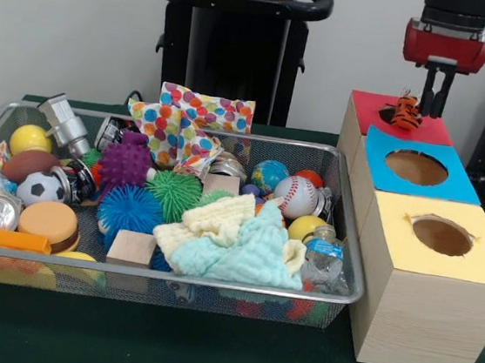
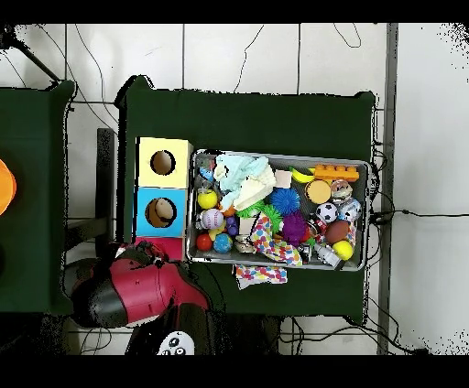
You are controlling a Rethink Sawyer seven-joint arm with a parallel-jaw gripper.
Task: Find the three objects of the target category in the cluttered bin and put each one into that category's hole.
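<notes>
A small orange striped tiger toy (image 1: 404,111) lies on top of the red box (image 1: 428,130), over the right edge of its hole near the middle. My gripper (image 1: 435,103) hangs just right of the toy, tips level with it; whether it touches the toy is unclear. The wire bin (image 1: 349,246) holds balls, spiky balls, cans, wooden blocks, pale cloths and a dotted fabric pouch (image 1: 193,119). In the overhead view my red arm (image 2: 137,288) covers most of the red box (image 2: 167,245), and the gripper and toy are hidden.
Three wooden boxes stand in a row beside the bin: red farthest, a blue box (image 1: 415,166) in the middle, a yellow box (image 1: 438,234) nearest, each with a round hole. A baseball (image 1: 294,195) and a globe ball (image 1: 269,176) lie near the boxes' side of the bin.
</notes>
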